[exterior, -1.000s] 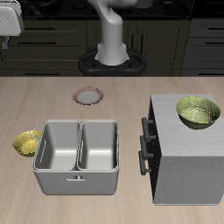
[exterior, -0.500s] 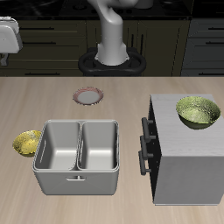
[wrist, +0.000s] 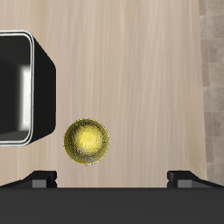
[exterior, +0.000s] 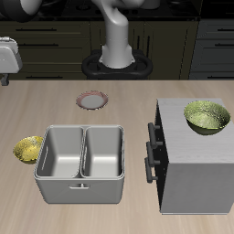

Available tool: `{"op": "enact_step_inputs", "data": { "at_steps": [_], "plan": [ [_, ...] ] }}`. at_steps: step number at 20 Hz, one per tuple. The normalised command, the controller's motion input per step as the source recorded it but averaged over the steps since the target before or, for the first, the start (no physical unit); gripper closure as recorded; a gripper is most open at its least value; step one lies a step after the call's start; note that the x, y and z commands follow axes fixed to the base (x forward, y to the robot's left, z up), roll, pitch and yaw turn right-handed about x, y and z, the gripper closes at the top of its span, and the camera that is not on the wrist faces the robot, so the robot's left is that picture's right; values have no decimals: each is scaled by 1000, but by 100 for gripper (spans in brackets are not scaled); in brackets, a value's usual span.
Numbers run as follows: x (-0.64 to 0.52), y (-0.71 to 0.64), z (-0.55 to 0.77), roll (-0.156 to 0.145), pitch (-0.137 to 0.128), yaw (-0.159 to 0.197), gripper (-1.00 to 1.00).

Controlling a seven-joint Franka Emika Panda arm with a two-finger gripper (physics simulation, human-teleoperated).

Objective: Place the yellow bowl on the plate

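The small golden-yellow bowl (exterior: pixel 28 149) sits on the wooden table beside the grey metal tray, near the table's edge. It also shows in the wrist view (wrist: pixel 87 141), upright and empty. The plate (exterior: pixel 91 100), with a reddish-brown rim and a pale centre, lies farther back, behind the tray and in front of the robot's base. My gripper (exterior: pixel 5 73) hangs high above the bowl's side of the table, partly cut off by the picture's edge. In the wrist view the gripper (wrist: pixel 112 178) is open and empty, its two fingertips (wrist: pixel 39 179) wide apart, with the bowl far below.
A double-basin grey metal tray (exterior: pixel 82 183) stands between the bowl and a grey cabinet (exterior: pixel 196 174); its corner shows in the wrist view (wrist: pixel 39 87). A larger yellow-green bowl (exterior: pixel 207 117) sits on top of the cabinet. Dark kitchen counters line the back.
My gripper has come down a little at the side of the exterior view. The bowl, plate and tray have not moved.
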Motion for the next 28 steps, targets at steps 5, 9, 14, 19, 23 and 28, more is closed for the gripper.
{"op": "enact_step_inputs", "data": {
  "at_steps": [5,9,14,19,23,28],
  "plan": [
    [55,-73,-363,-4,29,-10,-100],
    [-29,-89,-373,-12,40,-25,-100],
    [-42,-61,-341,-6,47,-16,-100],
    [-41,2,-299,-1,29,-29,-100],
    [33,55,-346,11,32,9,-100],
    [71,71,-297,17,32,-13,-100]
  ]
}}
